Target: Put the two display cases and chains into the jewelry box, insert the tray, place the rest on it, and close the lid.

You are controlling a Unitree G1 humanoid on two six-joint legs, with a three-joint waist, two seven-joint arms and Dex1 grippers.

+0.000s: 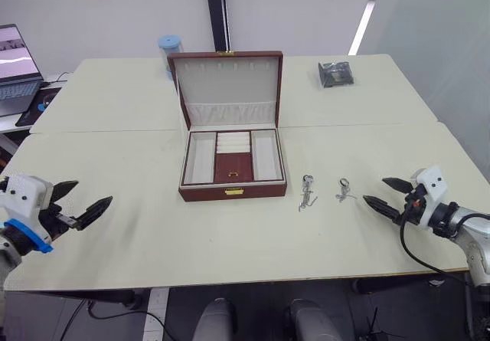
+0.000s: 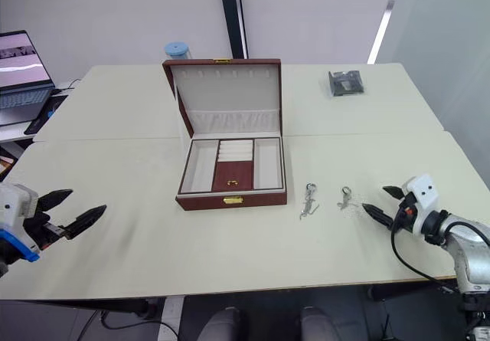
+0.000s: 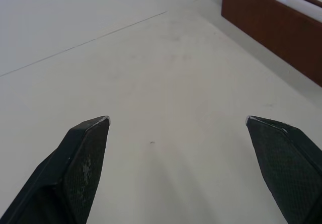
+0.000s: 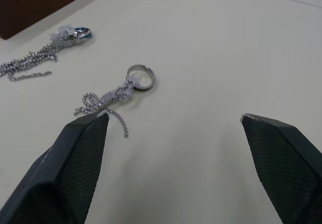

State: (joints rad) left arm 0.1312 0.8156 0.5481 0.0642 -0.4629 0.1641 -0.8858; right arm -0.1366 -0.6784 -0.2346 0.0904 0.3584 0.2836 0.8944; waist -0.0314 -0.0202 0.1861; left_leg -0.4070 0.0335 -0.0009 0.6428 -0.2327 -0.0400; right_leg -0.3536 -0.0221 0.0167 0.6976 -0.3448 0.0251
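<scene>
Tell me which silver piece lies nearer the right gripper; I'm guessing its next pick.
The piece with the plain round ring, lying farther from the jewelry box than the other piece.

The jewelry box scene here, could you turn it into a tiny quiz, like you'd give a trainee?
1. True or false: the lid of the jewelry box stands open.
2. How many silver jewelry pieces lie on the table to the right of the box? A) one B) two C) four
3. Fill in: the right gripper is nearest the piece with the ____ at its end.

Key:
1. True.
2. B: one piece nearer the box, another nearer the gripper.
3. Ring.
</scene>
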